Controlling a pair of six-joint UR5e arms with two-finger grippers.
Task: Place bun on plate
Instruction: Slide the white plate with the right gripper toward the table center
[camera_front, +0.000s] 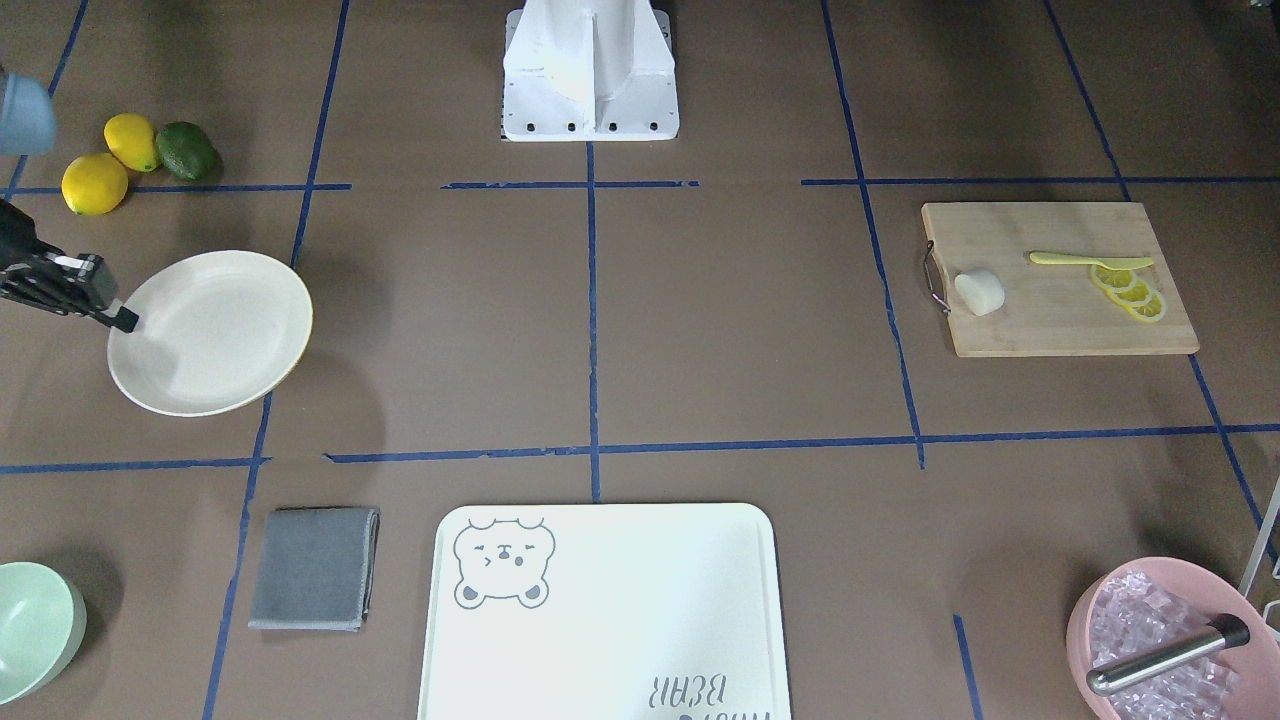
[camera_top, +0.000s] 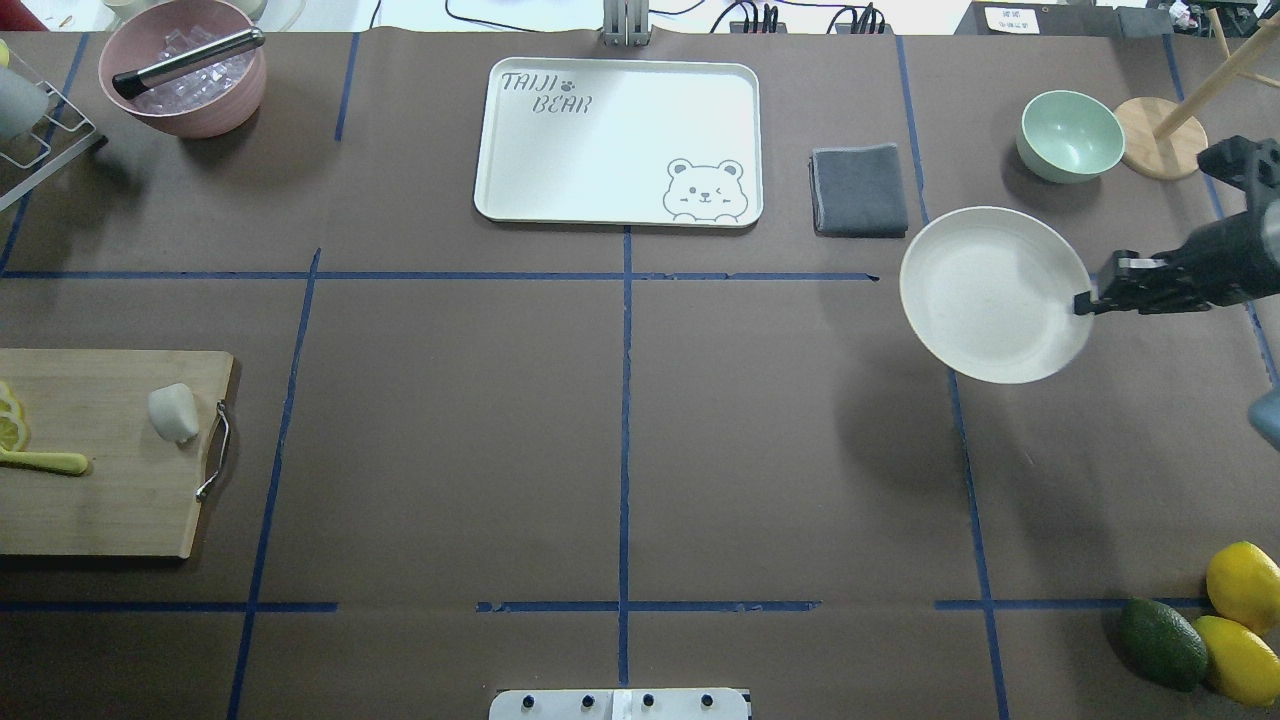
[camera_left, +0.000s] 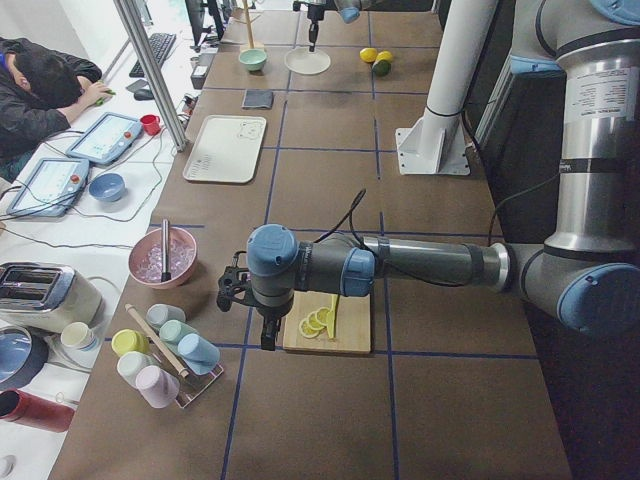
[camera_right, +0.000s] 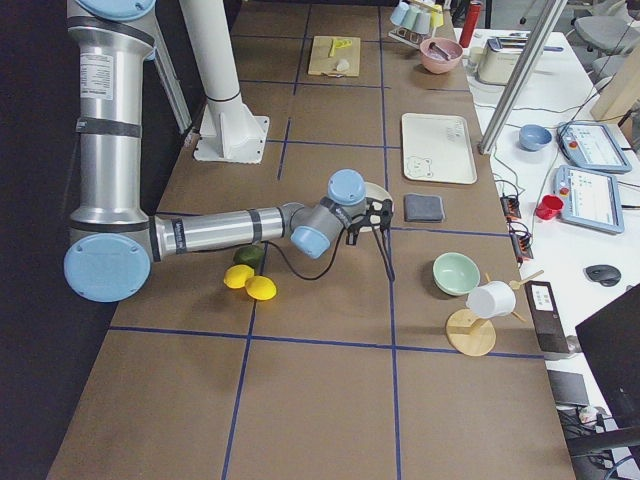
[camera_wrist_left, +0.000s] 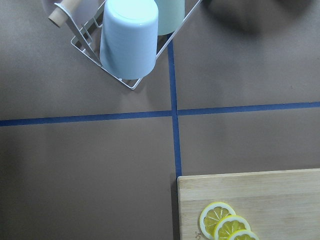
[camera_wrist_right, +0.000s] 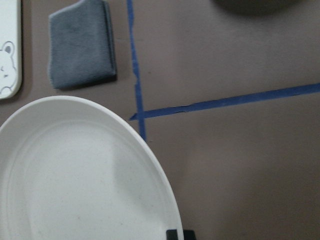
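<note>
The bun (camera_front: 980, 292), a small white lump, lies on the wooden cutting board (camera_front: 1060, 320) near its handle end, also seen from overhead (camera_top: 174, 412). Far across the table, my right gripper (camera_top: 1085, 300) is shut on the rim of the cream-white plate (camera_top: 990, 290). The plate (camera_front: 215, 335) hangs tilted above the table with its shadow below it. In the right wrist view the plate (camera_wrist_right: 75, 190) fills the lower left. My left gripper (camera_left: 267, 335) hovers beside the board's lemon-slice end; I cannot tell whether it is open or shut.
Lemon slices (camera_front: 1130, 292) and a yellow utensil (camera_front: 1090, 260) share the board. The bear tray (camera_top: 620, 140), grey cloth (camera_top: 858, 190), green bowl (camera_top: 1070, 135), pink ice bowl (camera_top: 185, 70), whole lemons and avocado (camera_top: 1200, 625) and a cup rack (camera_wrist_left: 130, 40) ring the table.
</note>
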